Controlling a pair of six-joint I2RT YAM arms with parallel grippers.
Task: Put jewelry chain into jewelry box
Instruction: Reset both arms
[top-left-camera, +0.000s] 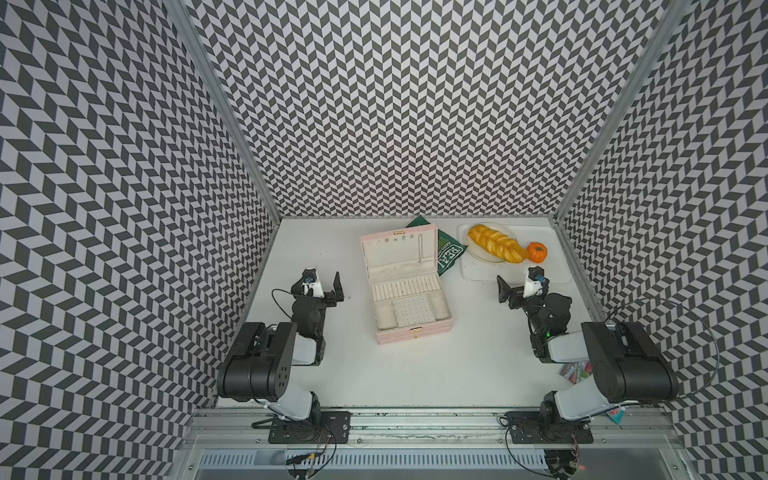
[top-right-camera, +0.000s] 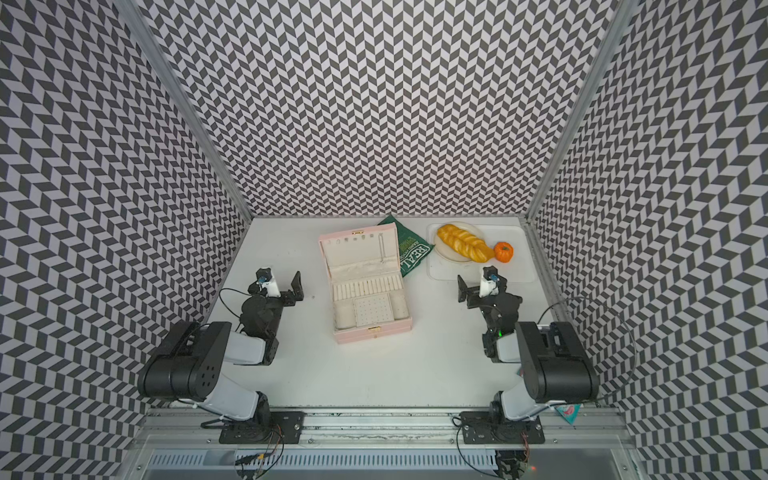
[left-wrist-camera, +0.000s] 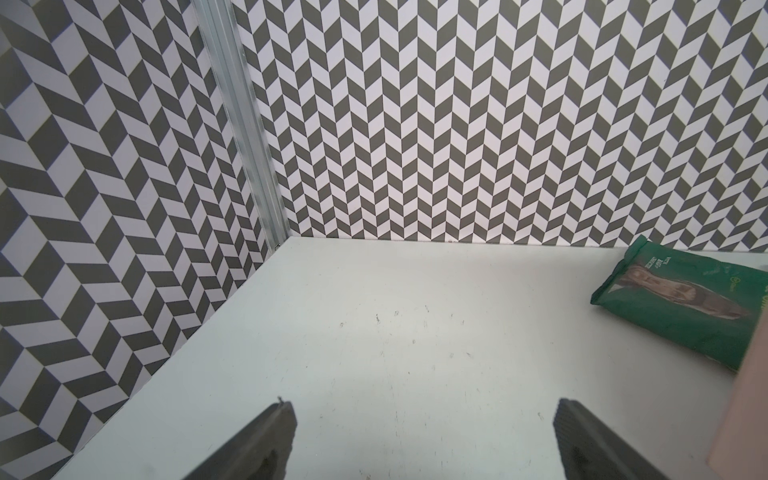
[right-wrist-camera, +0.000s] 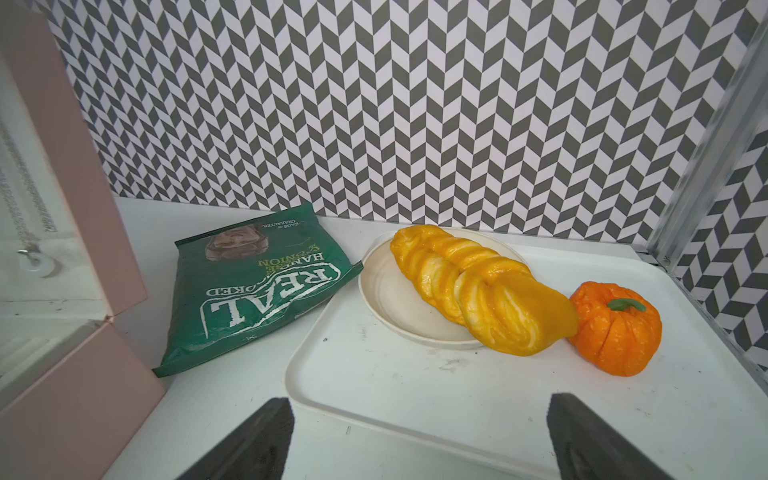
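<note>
A: status?
B: jewelry chain (top-left-camera: 419, 249) hangs in the lid, upper ctr of frame, inside jewelry box (top-left-camera: 399, 334). left gripper (left-wrist-camera: 422, 409) and right gripper (right-wrist-camera: 419, 403) flank the box, jaws apart, empty.
A: risk?
B: imo if I bump the lid, the chain slips off.

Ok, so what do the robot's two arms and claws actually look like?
The left arm and right arm both mix bulky black joint housings with pale grey links. Thin black cables loop beside each. A white module with a blue part sits at each wrist. The left claw and right claw are dark grey, flat and finely textured.
</note>
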